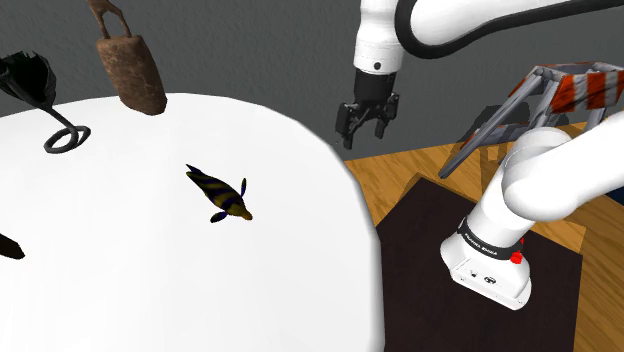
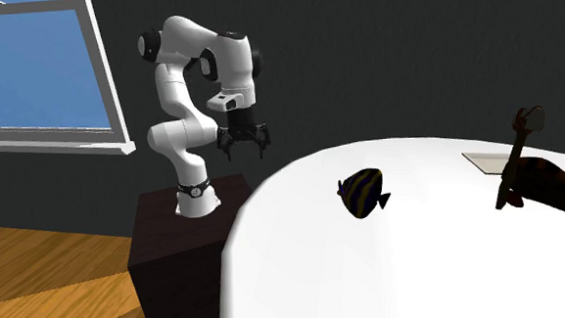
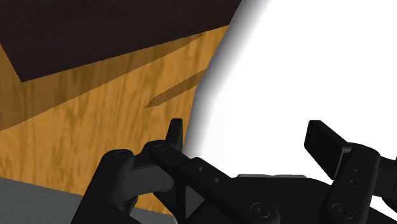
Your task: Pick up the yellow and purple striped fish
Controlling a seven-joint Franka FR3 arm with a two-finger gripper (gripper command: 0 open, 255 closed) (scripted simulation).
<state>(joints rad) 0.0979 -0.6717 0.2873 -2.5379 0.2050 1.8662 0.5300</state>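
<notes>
The gripper (image 1: 366, 134) hangs above the rim of the round white table (image 1: 150, 280), on the side of the table that faces the stand (image 1: 470, 290); its jaws are spread and nothing lies between them; in the wrist view the table's edge runs between the fingers (image 3: 175, 135), with wooden floor (image 3: 95, 108) beyond the rim. This reads as a pre-approach posture: jaws spread in advance so the hand can descend over the target without a pause.

The yellow and purple striped fish (image 1: 220, 193) lies on the table, well inward from that rim and well apart from the gripper; it has bare table on every side, so access from above looks unobstructed. A brown bell-shaped object (image 1: 130, 65) and a black ring-ended tool (image 1: 65, 138) sit toward the table's far side; neither is judged to obstruct the reach.
</notes>
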